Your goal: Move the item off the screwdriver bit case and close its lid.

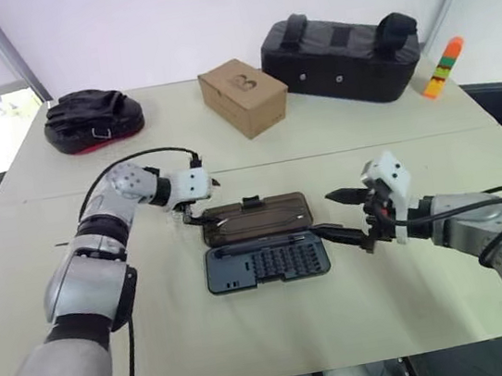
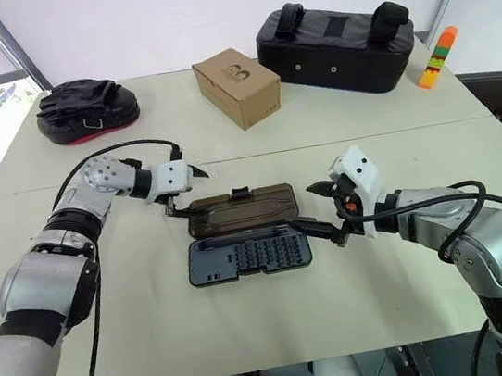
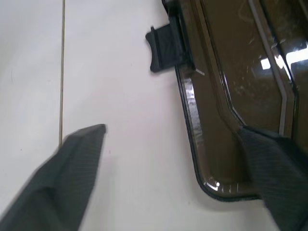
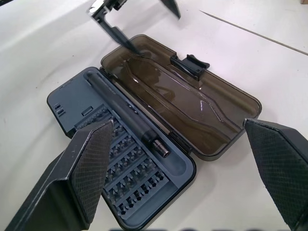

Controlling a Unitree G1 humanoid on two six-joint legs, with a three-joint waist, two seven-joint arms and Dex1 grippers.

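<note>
Presently one screwdriver bit case (image 1: 266,264) lies open, one lid (image 1: 257,217) flat; two tools spread, empty.

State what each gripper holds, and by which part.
Nothing: the left gripper stands open at the lid's end, the right gripper open beside the case.

The screwdriver bit case (image 1: 266,262) is lying open mid-desk (image 1: 253,337), its lid (image 1: 257,217) flat on the far side. The left pincer (image 1: 195,213) is crowding the lid's left end, fingers spread, one over that corner. The right pincer (image 1: 348,214) is flanking the case's right end, fingers wide apart. Bare desk is lying open in front of the case. Beyond the lid a clear strip is running before the cardboard box (image 1: 244,96), black bag (image 1: 342,57) and black mitt (image 1: 92,118).
</note>
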